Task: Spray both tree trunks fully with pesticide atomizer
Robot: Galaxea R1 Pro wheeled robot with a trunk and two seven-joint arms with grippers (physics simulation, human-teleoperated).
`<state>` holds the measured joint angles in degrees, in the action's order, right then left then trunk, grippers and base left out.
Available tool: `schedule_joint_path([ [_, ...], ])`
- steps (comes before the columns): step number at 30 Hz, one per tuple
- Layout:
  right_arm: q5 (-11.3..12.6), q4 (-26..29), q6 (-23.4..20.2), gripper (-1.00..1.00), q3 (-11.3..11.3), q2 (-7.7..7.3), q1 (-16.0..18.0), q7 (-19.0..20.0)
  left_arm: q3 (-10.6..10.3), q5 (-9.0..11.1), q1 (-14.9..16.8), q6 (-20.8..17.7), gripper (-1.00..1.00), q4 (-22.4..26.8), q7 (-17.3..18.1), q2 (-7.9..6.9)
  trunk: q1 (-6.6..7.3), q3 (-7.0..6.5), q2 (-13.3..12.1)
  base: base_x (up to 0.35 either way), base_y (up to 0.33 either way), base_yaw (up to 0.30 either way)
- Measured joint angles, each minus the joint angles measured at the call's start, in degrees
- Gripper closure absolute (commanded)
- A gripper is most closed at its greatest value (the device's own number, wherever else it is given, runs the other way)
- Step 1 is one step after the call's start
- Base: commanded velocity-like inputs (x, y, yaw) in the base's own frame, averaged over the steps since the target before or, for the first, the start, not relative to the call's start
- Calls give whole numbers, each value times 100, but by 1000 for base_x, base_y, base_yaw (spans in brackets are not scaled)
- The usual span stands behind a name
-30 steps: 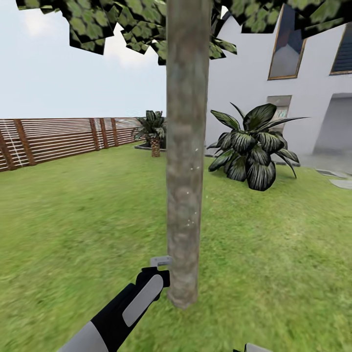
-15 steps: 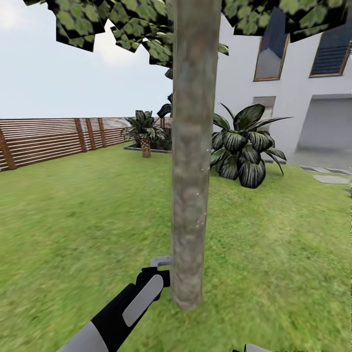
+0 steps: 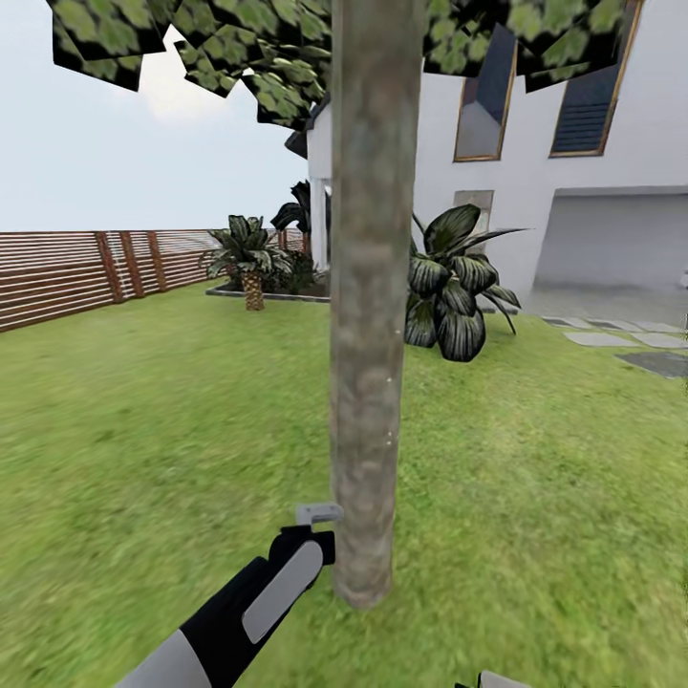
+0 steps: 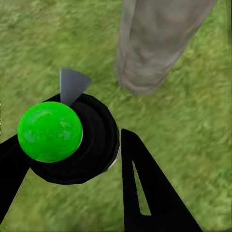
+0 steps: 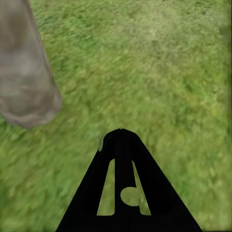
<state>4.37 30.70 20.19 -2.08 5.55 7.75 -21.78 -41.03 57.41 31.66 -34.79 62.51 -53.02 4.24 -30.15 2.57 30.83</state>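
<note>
Atomizer [image 4: 67,137] is sitting clamped between left gripper [image 4: 72,164] fingers, nozzle facing trunk [image 3: 368,315] base, just beside it above the grass [image 3: 143,420]. Right gripper [image 5: 121,140] fingers are pressed together, holding nothing.

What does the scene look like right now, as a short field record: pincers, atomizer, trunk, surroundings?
left pincer: shut on the atomizer, fingers either side of its black body
atomizer: green cap on top, grey nozzle pointing toward the tree trunk
gap nozzle to trunk: small, not touching
right pincer: shut, empty, above grass
trunk: upright, base in the lawn
background: wooden fence, broad-leaved plant, white house
</note>
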Motion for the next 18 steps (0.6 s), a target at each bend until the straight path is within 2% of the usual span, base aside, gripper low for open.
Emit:
schedule_joint_path([
  [2,0,0,0,100,-3,0,1,0,-144,-4,-1,0,100,7,-28,2,0,0,0,-5,43,-42],
  [4,0,0,1,100,-4,0,2,0,-197,-18,0,-26,100,36,-86,3,0,0,0,-2,18,-18],
  [6,0,-5,1,100,-6,0,2,0,-215,-21,3,-204,100,96,-656,15,0,0,0,-1,7,-6],
  [7,0,-6,1,100,-6,1,1,0,-213,-1,18,-424,100,232,-1015,44,0,-1,1,-1,4,-4],
  [8,0,-7,1,100,-6,1,1,0,-208,18,28,-563,100,361,-1184,61,0,-1,0,0,3,-3],
  [10,0,-9,1,100,-6,1,2,3,-163,157,92,-1171,100,1054,-1630,112,0,-2,1,0,1,-1],
  [12,0,-14,1,100,-6,1,2,5,-24,444,287,-1633,100,1679,-2210,137,0,-2,1,0,0,0],
  [13,0,-19,1,100,-6,1,2,7,21,733,449,-1748,100,1862,-2589,159,0,-2,0,0,0,0],
  [14,0,-20,1,100,-6,1,2,7,36,924,546,-1788,100,1933,-2792,176,0,-1,1,0,0,0],
  [15,0,-21,1,100,-6,1,2,8,54,1312,738,-1844,100,2024,-3095,211,0,-2,0,0,0,0],
  [16,0,-22,1,100,-6,1,2,8,61,1513,861,-1866,100,2060,-3209,225,0,-1,0,0,0,0],
  [17,0,-23,1,100,-6,1,2,8,70,1827,1099,-1894,100,2102,-3362,244,0,-2,0,0,0,0],
  [18,0,-24,1,100,-6,1,2,8,80,2043,1363,-1912,100,2118,-3463,258,0,-2,0,0,0,0],
])
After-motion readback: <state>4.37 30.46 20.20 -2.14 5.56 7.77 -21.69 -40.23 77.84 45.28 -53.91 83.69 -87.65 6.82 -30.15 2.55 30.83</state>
